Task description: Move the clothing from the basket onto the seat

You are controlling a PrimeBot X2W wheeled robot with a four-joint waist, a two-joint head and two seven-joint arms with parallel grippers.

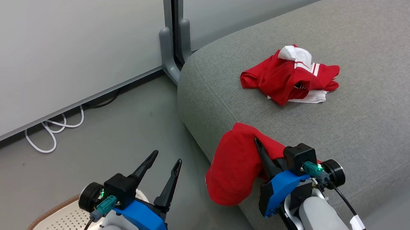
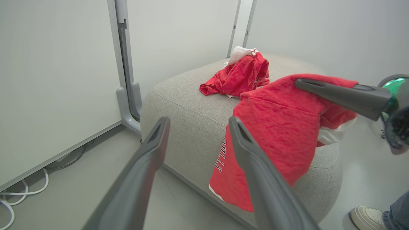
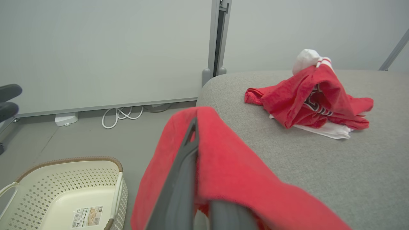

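Red garment (image 1: 235, 167) hangs off the front edge of the seat (image 1: 333, 138), pinched in our right gripper (image 1: 259, 144). A red heap (image 1: 290, 77) already lies there. We find the basket (image 3: 70, 159) empty, and our left gripper (image 1: 167, 156) is spread, holding nothing.

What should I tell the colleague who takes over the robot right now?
Left gripper: open, empty, near the basket.
Right gripper: shut on a red shirt hanging at the edge of the seat.
Done: one red pile lies on the seat.
Left: put the held shirt on the seat; the basket's visible bottom is bare, check the rest.
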